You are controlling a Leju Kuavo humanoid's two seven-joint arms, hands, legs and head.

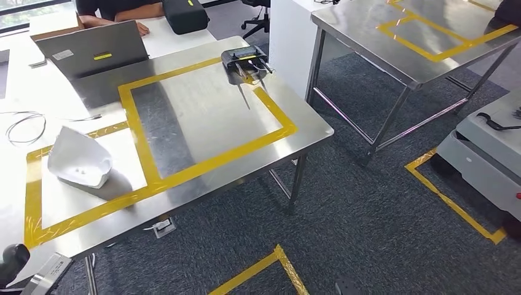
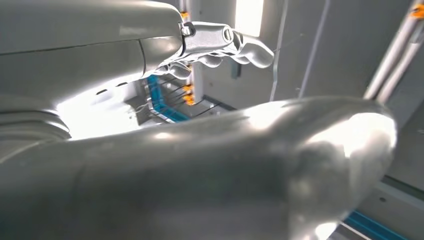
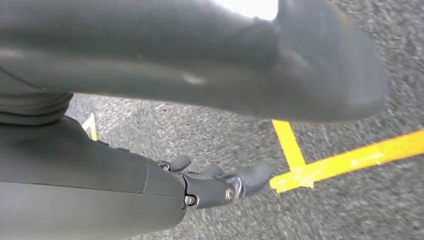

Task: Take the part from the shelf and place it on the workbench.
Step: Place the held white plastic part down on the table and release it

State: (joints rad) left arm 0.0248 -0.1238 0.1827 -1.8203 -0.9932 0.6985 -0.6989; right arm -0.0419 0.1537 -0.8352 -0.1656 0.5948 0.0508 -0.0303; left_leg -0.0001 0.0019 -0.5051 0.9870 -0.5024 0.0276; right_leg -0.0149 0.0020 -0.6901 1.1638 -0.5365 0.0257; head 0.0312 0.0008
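We see the white part lying on the steel workbench at 9 o'clock, inside a yellow tape frame. At 12 o'clock a black device sits on the tape, with a laptop and a person's arm at 11. Our left hand and right hand hold nothing, fingers apart; the right hangs over taped carpet.

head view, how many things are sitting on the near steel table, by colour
white part: 1
black device with metal prongs: 1
grey laptop: 1
total: 3, on the steel table
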